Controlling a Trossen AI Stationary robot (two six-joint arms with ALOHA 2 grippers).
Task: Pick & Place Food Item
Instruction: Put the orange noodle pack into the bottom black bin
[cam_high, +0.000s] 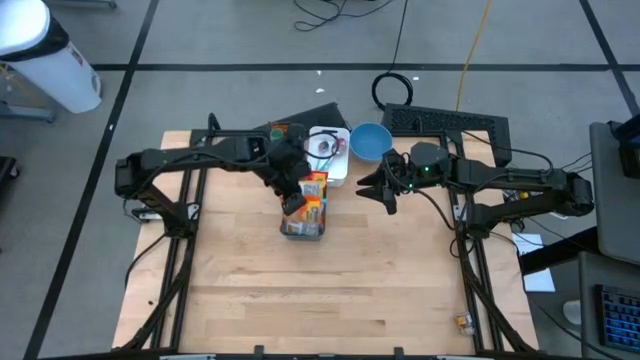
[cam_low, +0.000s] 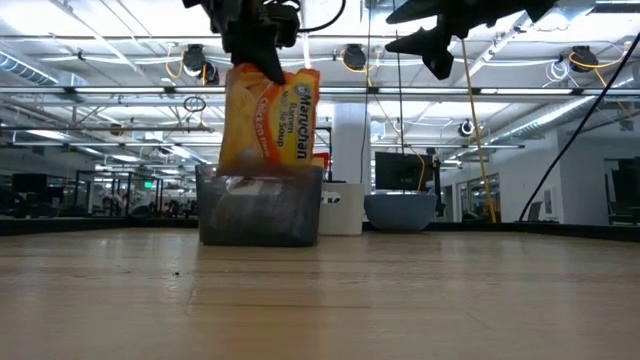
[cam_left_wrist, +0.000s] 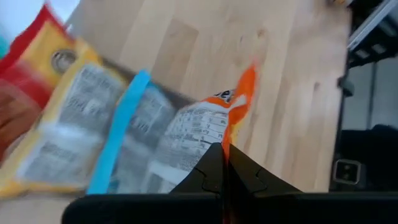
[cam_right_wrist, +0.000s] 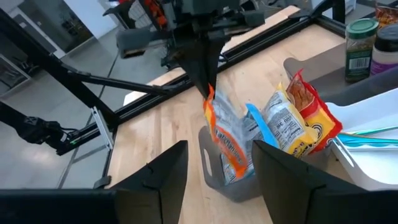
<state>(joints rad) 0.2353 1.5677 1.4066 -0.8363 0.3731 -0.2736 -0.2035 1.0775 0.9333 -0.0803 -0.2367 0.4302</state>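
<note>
An orange Maruchan ramen packet (cam_low: 268, 118) stands upright with its lower end inside a grey bin (cam_low: 260, 212) near the table's far middle (cam_high: 302, 228). My left gripper (cam_high: 293, 200) is above the bin, shut on the packet's top. Other packets, one with a blue strip (cam_right_wrist: 292, 121) and others yellow and red, lean in the bin beside it. My right gripper (cam_high: 376, 190) hovers open and empty to the right of the bin, above the table (cam_low: 436, 45). My left gripper pinches the packet's orange sealed edge at an upper corner (cam_left_wrist: 235, 109) between its two fingers (cam_right_wrist: 205, 78). The fingers come from above, pointing down. The packet hangs upright below them, its lower end inside the bin; whether it rests on the bin's floor I cannot tell.
A white tray (cam_high: 343, 172) and a blue bowl (cam_high: 370, 140) stand behind the bin at the far edge. Spice jars (cam_right_wrist: 360, 40) stand to the left of the tray. A black keyboard (cam_high: 450, 122) lies at the far right. Bare wood stretches toward the near edge.
</note>
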